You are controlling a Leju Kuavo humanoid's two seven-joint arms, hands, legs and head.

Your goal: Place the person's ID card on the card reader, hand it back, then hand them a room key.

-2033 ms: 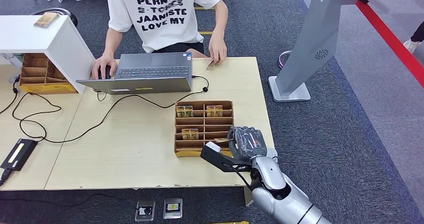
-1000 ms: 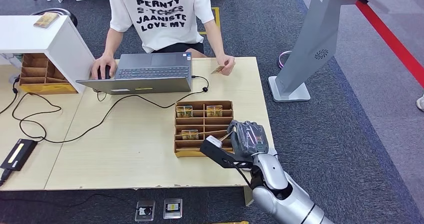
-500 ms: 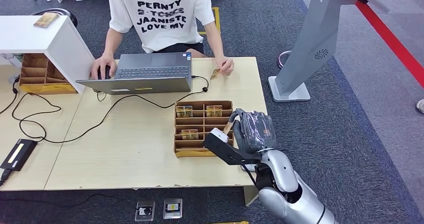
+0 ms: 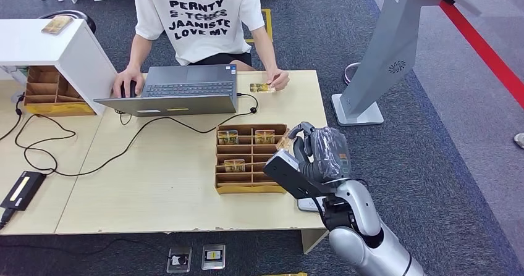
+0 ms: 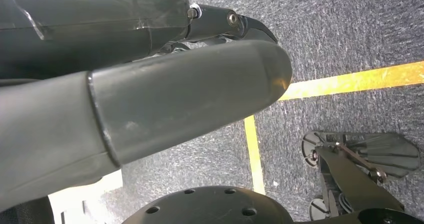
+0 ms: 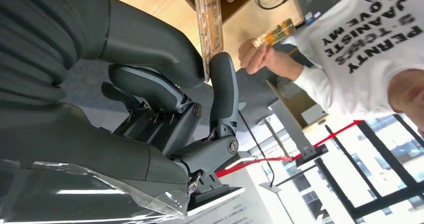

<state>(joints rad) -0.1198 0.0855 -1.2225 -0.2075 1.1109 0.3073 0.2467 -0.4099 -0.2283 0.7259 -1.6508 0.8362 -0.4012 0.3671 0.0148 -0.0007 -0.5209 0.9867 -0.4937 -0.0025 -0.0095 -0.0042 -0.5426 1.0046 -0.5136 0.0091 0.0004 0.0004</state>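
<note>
My right hand hovers just right of the wooden card organiser, over the table's right edge. It pinches a room key card between thumb and a finger; the right wrist view shows that card edge-on between the thumb and a dark finger. The person at the far side rests a hand on another card lying flat beside the laptop. The black power adapter lies at the table's near left. My left hand hangs over the carpet with nothing in it.
A grey laptop stands open at the far side, its cable snaking across the table. Several cards sit in the organiser's slots. A white shelf box stands far left, and a grey kiosk stand is on the floor to the right.
My right hand rose from the organiser's near right corner with the key card. The person lowered their card flat onto the table.
</note>
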